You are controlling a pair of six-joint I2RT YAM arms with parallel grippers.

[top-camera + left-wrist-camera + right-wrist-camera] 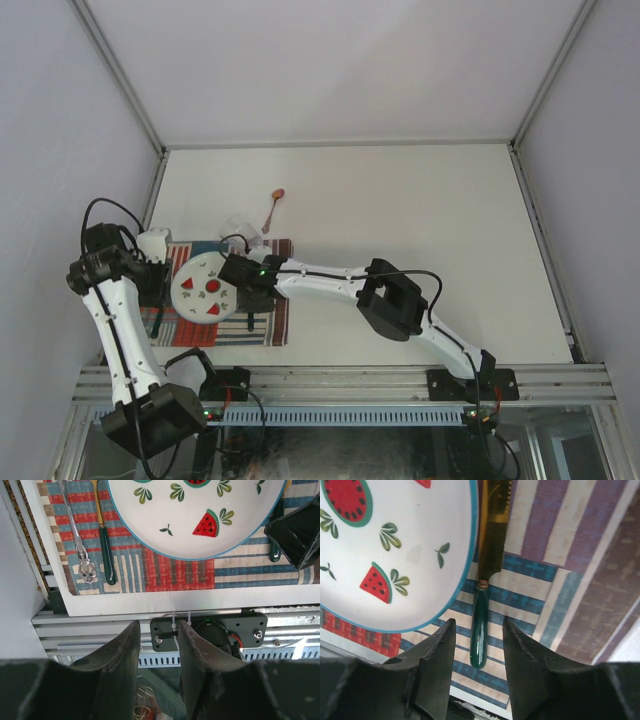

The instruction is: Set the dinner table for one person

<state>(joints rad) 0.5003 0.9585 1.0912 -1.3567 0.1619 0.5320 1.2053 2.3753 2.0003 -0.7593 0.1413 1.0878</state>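
Obs. The dinner table [400, 220], a large off-white rectangular top edged with aluminium rails, carries one setting in its near-left corner. The rest of its surface lies to the right and far side of that setting.

The red, white and blue striped cloth placemat [275, 322] lies flat, its near edge just short of the table's near edge. Centred on it we see the round white ceramic plate with a teal rim [190, 280]. It shows only its painted watermelon slices and green leaves on the face.

Left of the plate, on the mat, two utensils lie side by side: a silver one with an ornate handle [80, 545] on the outside and a gold one with a dark green handle [105, 555] next to the plate. Their heads run out of view.

Right of the plate lies the gold serrated knife with a dark green handle [480, 630], blade just beside the rim, handle pointing near.

The right gripper [477, 625] hangs over that handle with its fingers spread. Neither finger touches the knife.

The left gripper [159, 627] sits at the near-left edge, fingers apart, pinching nothing, with the rail behind them.

On bare table beyond the mat we note a slim utensil with a reddish end [272, 210]. A small pale object [240, 228] at the mat's far edge is too indistinct to identify.
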